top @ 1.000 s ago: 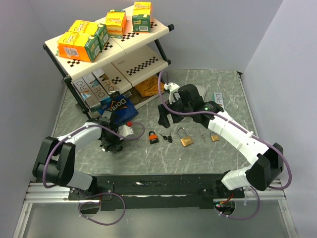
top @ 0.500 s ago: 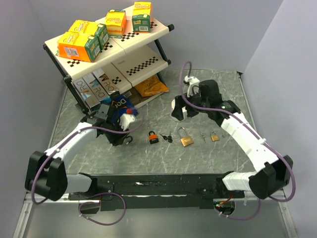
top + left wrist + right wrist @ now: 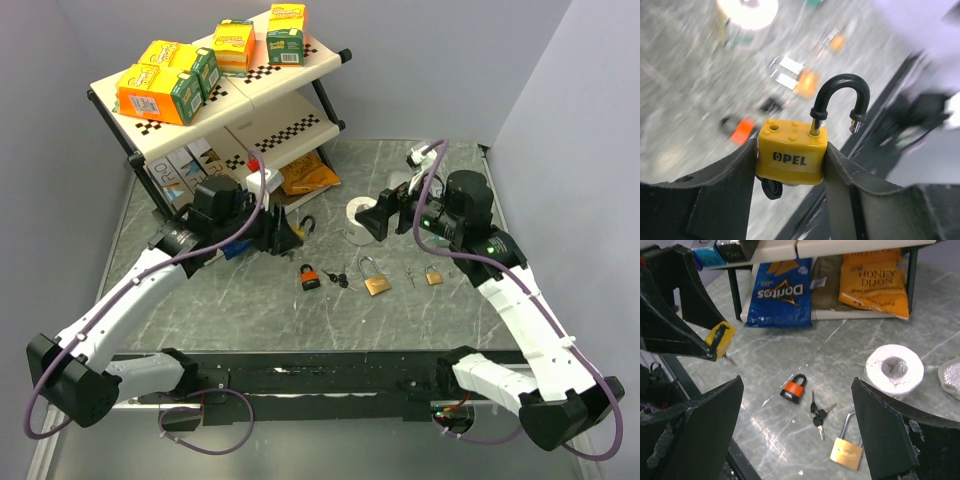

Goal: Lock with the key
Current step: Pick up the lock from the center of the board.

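- The left arm (image 3: 140, 285) stretches forward over the table (image 3: 450, 320), and the left hand (image 3: 288, 232) is held above it, half closed on the yellow padlock (image 3: 790, 157)
- The left wrist view shows its shackle (image 3: 840, 92) open; a dark piece under the body is hard to make out
- The right hand (image 3: 392, 210) is wide apart and empty; its camera shows the keys (image 3: 817, 415) lying on the table between an orange padlock (image 3: 792, 388) and a brass padlock (image 3: 846, 450)

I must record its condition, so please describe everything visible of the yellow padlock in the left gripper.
The yellow padlock has a smooth body with small bumps on top and the black word OPEL. Its black shackle is open: one leg sits in the body, the other end hangs free. A round black part, probably a key head, shows beneath. The left gripper clamps its two sides, holding it upright.
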`<act>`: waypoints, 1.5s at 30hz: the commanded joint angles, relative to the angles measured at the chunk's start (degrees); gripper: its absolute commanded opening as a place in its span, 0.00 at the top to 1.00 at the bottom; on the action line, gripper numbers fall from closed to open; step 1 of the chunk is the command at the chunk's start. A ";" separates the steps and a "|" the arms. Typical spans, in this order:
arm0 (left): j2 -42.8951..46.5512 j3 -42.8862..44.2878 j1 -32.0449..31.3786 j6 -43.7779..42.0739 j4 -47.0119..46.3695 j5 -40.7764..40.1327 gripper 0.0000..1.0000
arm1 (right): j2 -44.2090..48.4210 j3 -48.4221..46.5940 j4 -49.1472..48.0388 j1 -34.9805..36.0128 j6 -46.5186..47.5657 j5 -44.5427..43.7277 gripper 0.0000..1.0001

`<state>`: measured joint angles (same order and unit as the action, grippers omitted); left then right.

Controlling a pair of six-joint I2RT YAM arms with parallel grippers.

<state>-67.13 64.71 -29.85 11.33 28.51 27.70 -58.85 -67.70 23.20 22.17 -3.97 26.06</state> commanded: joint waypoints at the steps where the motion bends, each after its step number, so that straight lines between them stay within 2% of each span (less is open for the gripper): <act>1: 1.75 4.28 -3.63 23.27 -16.20 -6.94 0.99 | 3.20 4.41 -9.30 -0.20 -3.40 -2.33 0.03; 7: -5.11 12.46 -4.69 38.22 -17.26 -7.14 0.95 | 4.62 6.35 -16.60 0.06 -10.69 -5.41 0.08; 12: -6.87 8.34 -4.70 49.65 -25.77 -6.96 0.94 | 4.80 7.58 -19.59 1.20 -13.78 -4.36 0.09; 15: -7.66 7.36 -4.78 53.52 -25.27 -8.89 0.95 | 5.06 8.72 -20.04 3.04 -14.40 -4.88 0.10; 22: -8.36 4.64 -4.96 66.08 -25.79 -9.07 0.94 | 2.87 8.73 -17.40 13.94 -12.38 -15.94 0.18; 28: -8.10 3.67 -5.31 70.92 -27.02 -8.11 0.94 | -0.56 7.06 -17.49 15.62 -13.61 -21.93 0.20; 30: -8.10 3.58 -5.57 71.54 -28.07 -7.58 0.91 | -1.70 6.80 -18.63 15.79 -14.57 -21.93 0.20; 45: -7.66 1.74 -6.37 74.36 -31.15 -7.93 0.91 | -4.96 5.21 -22.32 17.20 -15.46 -22.02 0.24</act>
<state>-76.38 66.30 -35.53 82.06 2.87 18.65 -62.89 -59.24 6.00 38.17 -18.63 4.73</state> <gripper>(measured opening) 0.545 0.764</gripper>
